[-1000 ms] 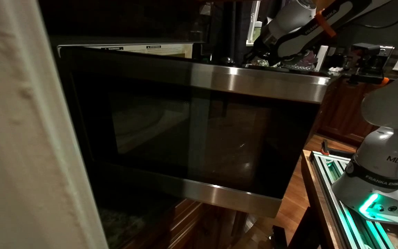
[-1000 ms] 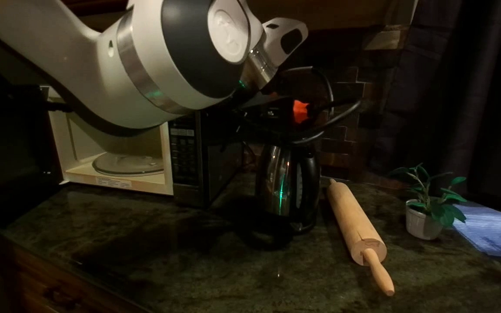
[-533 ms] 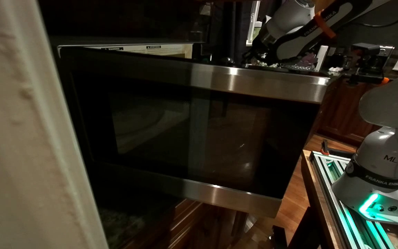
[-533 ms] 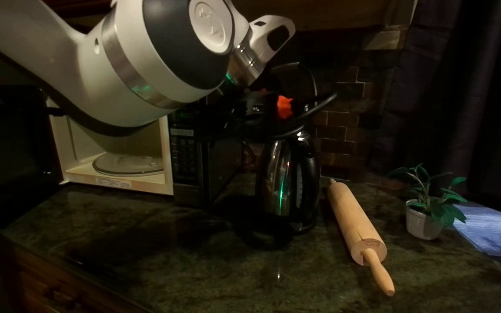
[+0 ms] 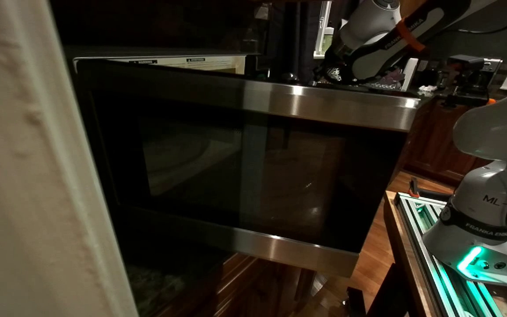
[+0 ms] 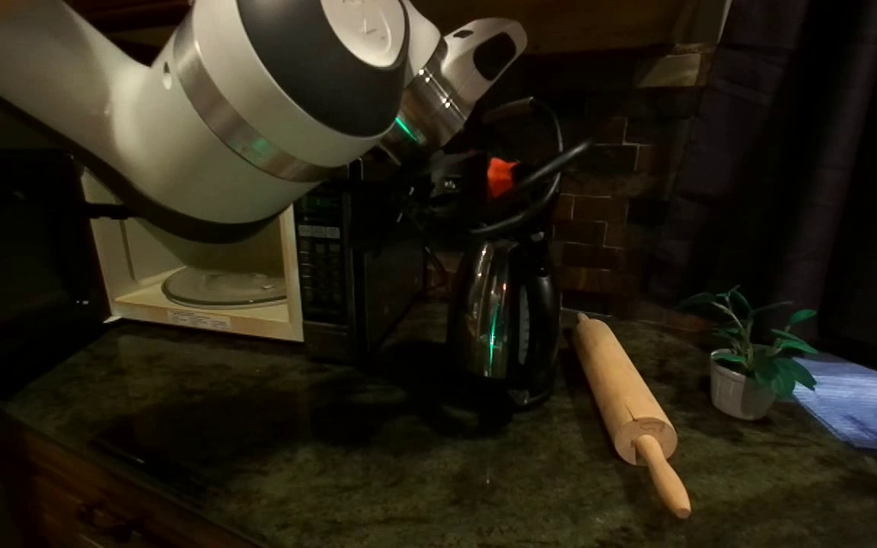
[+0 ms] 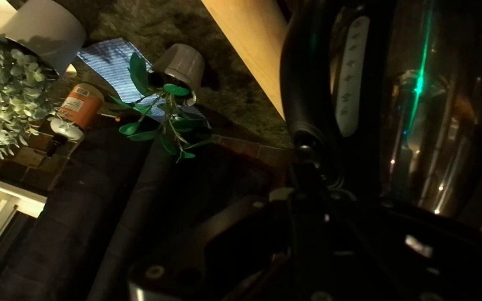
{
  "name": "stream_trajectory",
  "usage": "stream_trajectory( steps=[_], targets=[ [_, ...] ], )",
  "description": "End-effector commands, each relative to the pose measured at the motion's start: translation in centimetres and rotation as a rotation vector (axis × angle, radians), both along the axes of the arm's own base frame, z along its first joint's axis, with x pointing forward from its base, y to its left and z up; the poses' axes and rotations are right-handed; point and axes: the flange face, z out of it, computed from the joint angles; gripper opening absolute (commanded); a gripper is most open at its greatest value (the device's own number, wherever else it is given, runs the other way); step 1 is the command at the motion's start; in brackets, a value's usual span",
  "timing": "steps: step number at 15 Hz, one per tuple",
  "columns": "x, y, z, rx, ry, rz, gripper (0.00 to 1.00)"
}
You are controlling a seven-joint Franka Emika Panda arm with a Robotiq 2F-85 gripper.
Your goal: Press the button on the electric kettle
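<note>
The electric kettle (image 6: 484,320) stands on the counter beside the microwave, with a shiny metal body and black handle. In the wrist view its body (image 7: 421,104) fills the right side, with the black handle (image 7: 303,83) left of it. My gripper (image 7: 308,177) is dark; its fingers look shut together and nothing shows held. Its fingertips overlap the handle's end near the kettle's top in the wrist view; I cannot tell whether they touch. In an exterior view the arm and cables partly cover the dark gripper above the kettle. The button cannot be made out in the dark.
A rolling pin (image 6: 625,388) lies right of the kettle, then a small potted plant (image 6: 743,380) and a striped cloth (image 6: 865,403). The microwave (image 6: 324,281) stands left, its door (image 5: 253,163) open. A leafy plant (image 7: 11,92) and orange bottle (image 7: 80,108) show farther off.
In an exterior view the arm has shifted left over the second. The wrist and cable loop now sit a little higher than half a second ago. The kettle has not moved.
</note>
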Motion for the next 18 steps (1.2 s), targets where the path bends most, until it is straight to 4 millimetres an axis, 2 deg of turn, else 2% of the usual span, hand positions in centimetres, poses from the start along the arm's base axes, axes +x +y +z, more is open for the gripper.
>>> stream_trajectory(
  steps=[1,9,15,18],
  targets=[
    [0.4,-0.1,-0.8,-0.002,0.020,-0.040,0.00],
    [1.6,-0.2,-1.7,-0.013,0.031,-0.036,0.00],
    [2.4,0.1,-3.6,0.051,0.146,0.060,0.00],
    [2.9,0.0,-3.7,0.076,0.207,0.106,0.00]
  ],
)
